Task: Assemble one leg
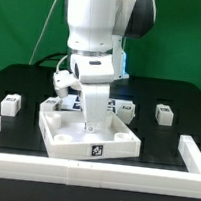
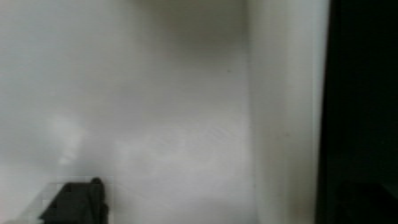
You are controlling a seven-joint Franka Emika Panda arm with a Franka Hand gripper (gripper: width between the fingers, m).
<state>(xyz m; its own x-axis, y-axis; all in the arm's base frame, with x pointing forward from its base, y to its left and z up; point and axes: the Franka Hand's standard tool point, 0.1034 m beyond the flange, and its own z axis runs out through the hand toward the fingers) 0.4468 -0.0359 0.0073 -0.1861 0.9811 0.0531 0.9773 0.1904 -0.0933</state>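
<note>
claw (image 1: 93, 116) low in the tray (image 1: 72, 146), centre frame; it is open, holding nothing. fitting 1 leg (image 1: 164, 113) next needs alignment.

Exterior camera stood off arm (image 1: 96, 33), slightly raised, facing arm's front across black table (image 1: 20, 80). Middle distance: whole white tray-like piece (image 1: 64, 137) in frame, leg (image 1: 11, 103) near exterior view's left edge. Wrist camera sat very close against blurred white surface (image 2: 143, 110), dark strip (image 2: 365, 100) along one edge. Shared part: could not tell.
</note>
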